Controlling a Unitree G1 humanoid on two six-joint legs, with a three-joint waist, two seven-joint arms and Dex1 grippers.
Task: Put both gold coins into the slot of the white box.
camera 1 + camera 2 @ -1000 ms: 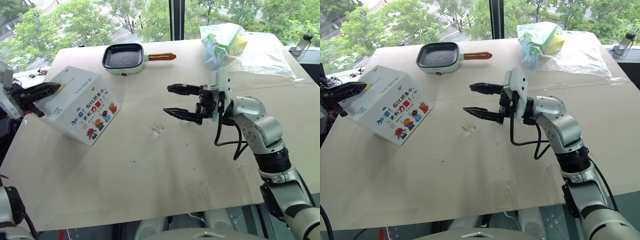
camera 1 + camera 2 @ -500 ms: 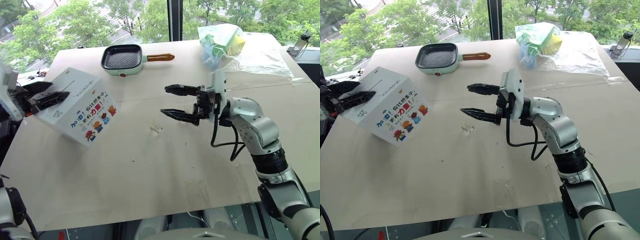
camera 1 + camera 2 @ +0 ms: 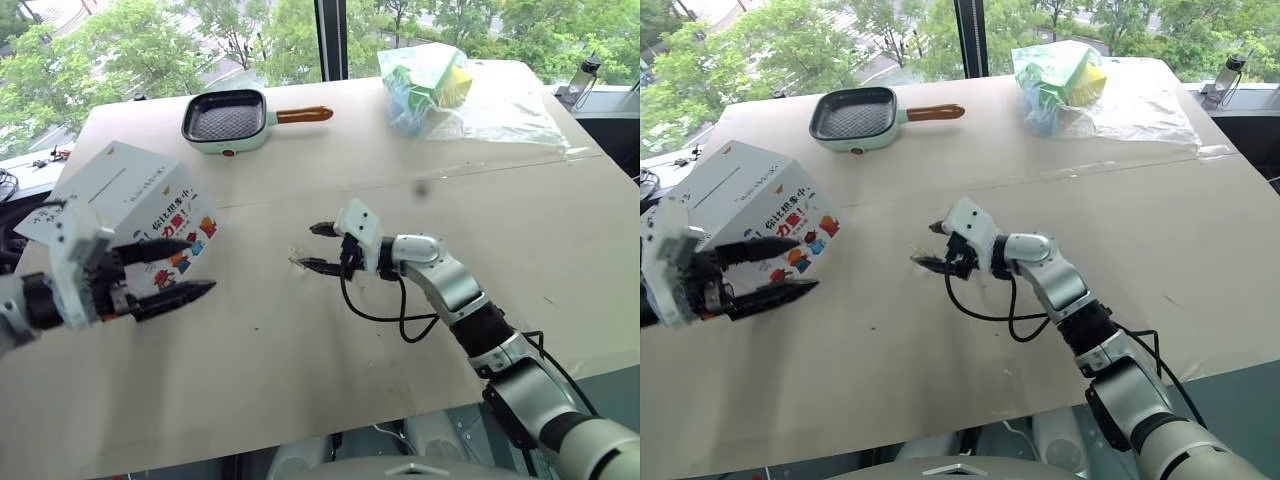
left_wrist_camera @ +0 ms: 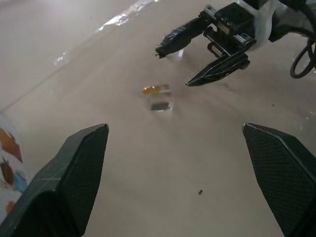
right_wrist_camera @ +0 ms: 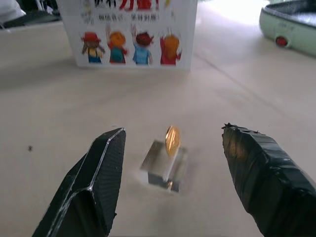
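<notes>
Both arms have shifted in the last second: the left claw point(image 3: 165, 272), which was pinched shut over the top of the white box point(image 3: 120, 215), now hangs with its jaws wide apart and empty in front of the box's cartoon side, while the right claw point(image 3: 318, 247) has dropped from mid-air to the tabletop point(image 3: 300, 370).

One gold coin point(image 5: 172, 138) stands on edge in a small clear holder point(image 5: 163, 167), at 9 o'clock from the right claw, whose spread black fingers flank it without touching. The box sits at 9 o'clock from the coin, well apart, resting tilted on the tabletop.

Judging by the layout, the step in hand is the pickup of this coin. The next move calls for the right claw to ease forward and close on the coin's thin faces without toppling the holder, then carry it to the box top.

A thin dark line on the box top may be the slot, though too faint to confirm. Whether the other coin has gone inside the box cannot be told.
</notes>
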